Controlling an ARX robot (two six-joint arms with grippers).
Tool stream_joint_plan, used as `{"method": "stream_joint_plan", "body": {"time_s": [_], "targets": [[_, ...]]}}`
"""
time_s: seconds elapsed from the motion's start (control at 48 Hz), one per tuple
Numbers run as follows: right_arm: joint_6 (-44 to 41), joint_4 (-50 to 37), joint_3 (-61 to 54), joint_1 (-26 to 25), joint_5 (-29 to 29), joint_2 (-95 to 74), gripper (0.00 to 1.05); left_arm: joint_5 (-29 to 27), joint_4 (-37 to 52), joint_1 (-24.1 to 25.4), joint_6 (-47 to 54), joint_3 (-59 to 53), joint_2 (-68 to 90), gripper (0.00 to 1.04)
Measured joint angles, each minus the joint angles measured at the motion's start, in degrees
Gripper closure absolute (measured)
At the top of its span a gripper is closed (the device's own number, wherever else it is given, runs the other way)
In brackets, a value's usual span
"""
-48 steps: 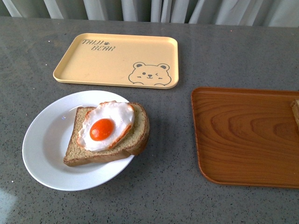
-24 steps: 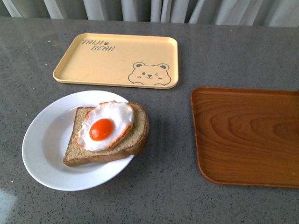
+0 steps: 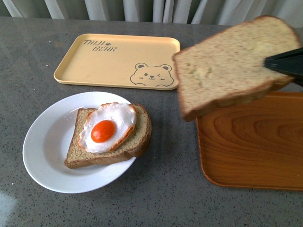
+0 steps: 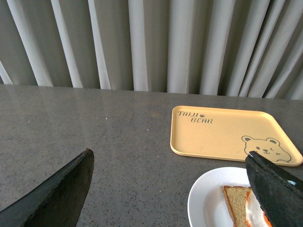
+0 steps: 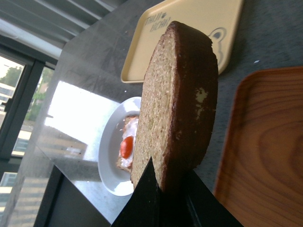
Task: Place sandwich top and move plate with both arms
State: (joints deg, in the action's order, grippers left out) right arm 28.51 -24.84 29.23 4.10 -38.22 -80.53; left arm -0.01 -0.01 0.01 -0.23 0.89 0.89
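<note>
The sandwich top [image 3: 227, 66], a brown bread slice with pale dents, hangs in the air over the far-left corner of the wooden tray. My right gripper [image 3: 271, 66] is shut on its right edge. In the right wrist view the sandwich top [image 5: 175, 104] stands on edge between the black fingers of the right gripper [image 5: 163, 184]. The white plate [image 3: 38, 142] lies at the front left with a bread slice [image 3: 137, 137] bearing a fried egg [image 3: 106, 126]. My left gripper [image 4: 169, 156] is open above the table, left of the plate [image 4: 203, 203], holding nothing.
A yellow bear tray [image 3: 118, 60] lies behind the plate. The brown wooden tray [image 3: 251, 146] fills the right side of the grey table. Grey curtains [image 4: 151, 42] hang along the far edge.
The sandwich top, held by my right gripper, has swung into the front view from the right, raised over the wooden tray's left side. The plate and egg slice have not moved.
</note>
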Motion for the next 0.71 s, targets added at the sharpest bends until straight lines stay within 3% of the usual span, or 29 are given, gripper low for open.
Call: {"method": "stream_joint_plan", "body": {"time_s": [0.395,0.708], "targets": [[14.3,-15.8,-0.8,22.3,18.9,-9.8,1.02,0.0,0.0,0.0,0.0,0.0,0.0,0.09],[18.6,-23.5,2.7,30.2,27.8,-21.9,1.02,0.0,0.0,0.0,0.0,0.0,0.0,0.09]]}}
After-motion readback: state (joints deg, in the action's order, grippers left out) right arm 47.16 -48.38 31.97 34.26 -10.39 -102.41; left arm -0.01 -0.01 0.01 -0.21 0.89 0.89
